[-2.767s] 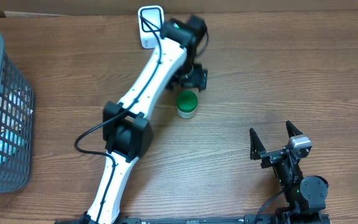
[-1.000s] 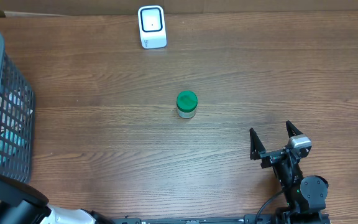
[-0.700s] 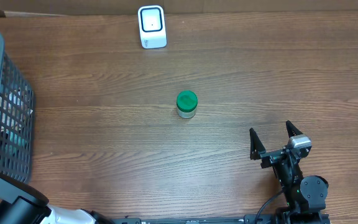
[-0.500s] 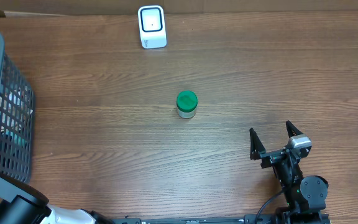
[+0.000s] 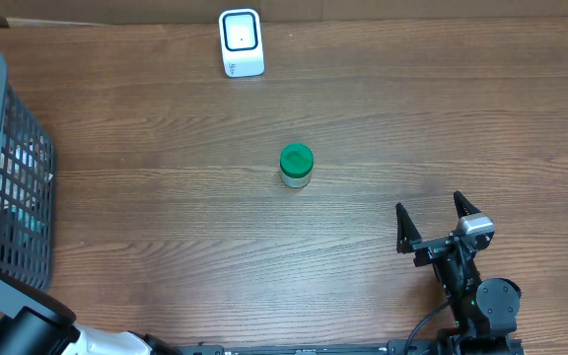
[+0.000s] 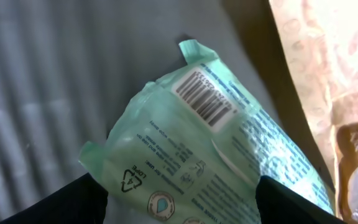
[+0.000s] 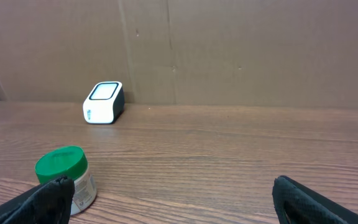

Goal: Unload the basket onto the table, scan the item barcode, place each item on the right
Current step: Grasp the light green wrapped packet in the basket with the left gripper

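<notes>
Evidently early: the left gripper (image 6: 182,208), jaws closing, straddles a green wipes packet (image 6: 210,149) in the basket (image 5: 8,212). Grasping it and the scanner (image 5: 241,42) pass are not yet done. The right gripper (image 5: 437,219) sits wide, empty.

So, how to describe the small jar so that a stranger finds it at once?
Start from the wooden table; near its middle, in front of the white scanner at the far edge, stands the jar. It is small and round, and its green lid sets it apart from the white box-shaped scanner.
</notes>
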{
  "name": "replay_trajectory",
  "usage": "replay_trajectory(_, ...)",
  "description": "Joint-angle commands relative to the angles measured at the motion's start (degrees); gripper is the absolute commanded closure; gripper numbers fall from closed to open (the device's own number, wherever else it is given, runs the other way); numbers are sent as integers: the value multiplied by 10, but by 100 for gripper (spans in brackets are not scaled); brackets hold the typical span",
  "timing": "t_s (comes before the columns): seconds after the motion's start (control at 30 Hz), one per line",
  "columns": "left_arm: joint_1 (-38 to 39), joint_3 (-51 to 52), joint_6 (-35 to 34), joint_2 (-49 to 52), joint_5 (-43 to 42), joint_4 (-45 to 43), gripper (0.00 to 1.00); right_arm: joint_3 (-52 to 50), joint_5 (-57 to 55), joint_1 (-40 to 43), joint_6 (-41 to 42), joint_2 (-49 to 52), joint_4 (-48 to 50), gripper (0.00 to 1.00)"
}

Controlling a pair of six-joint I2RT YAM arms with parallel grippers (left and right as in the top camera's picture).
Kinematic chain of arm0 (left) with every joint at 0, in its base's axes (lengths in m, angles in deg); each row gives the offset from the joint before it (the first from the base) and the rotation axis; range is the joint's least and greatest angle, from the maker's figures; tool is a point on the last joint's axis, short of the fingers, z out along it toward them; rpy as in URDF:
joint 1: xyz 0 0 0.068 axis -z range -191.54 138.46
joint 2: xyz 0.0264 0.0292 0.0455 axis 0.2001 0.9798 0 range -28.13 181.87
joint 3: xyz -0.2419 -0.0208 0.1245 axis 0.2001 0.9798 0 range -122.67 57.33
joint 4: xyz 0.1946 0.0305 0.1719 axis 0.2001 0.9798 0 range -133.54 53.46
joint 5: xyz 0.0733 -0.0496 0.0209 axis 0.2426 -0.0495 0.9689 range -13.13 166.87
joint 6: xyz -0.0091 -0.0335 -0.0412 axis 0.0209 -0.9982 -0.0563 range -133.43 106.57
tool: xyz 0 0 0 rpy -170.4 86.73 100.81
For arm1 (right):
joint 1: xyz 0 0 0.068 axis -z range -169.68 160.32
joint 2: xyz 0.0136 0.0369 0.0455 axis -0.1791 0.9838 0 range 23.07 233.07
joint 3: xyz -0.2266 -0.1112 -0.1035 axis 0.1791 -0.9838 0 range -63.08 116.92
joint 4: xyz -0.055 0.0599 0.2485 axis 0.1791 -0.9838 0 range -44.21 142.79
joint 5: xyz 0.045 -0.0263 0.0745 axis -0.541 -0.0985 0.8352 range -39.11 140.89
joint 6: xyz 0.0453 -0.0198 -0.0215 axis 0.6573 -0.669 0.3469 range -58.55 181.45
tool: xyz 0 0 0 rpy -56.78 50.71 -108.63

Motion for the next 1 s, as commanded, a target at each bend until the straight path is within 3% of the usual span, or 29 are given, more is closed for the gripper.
replay_trajectory(0.0, -2, 15, -7, 37, 10, -5, 27, -6, 2, -3, 3, -5, 2, 0)
replay_trajectory(0.17, -2, 15, -7, 54, 10, -6, 74, -6, 2, -3, 3, -5, 2, 0)
replay_trajectory(0.27, -2, 14, -7, 54, 8, -6, 96, -6, 2, -3, 3, -5, 2, 0)
replay_trajectory(0.53, -2, -25, 27, 13, -70, 21, 96, -6, 2, -3, 3, -5, 2, 0)
replay_trajectory(0.97, -2, -178, 2, -180, -118, 114, 96, -6, 2, -3, 3, -5, 2, 0)
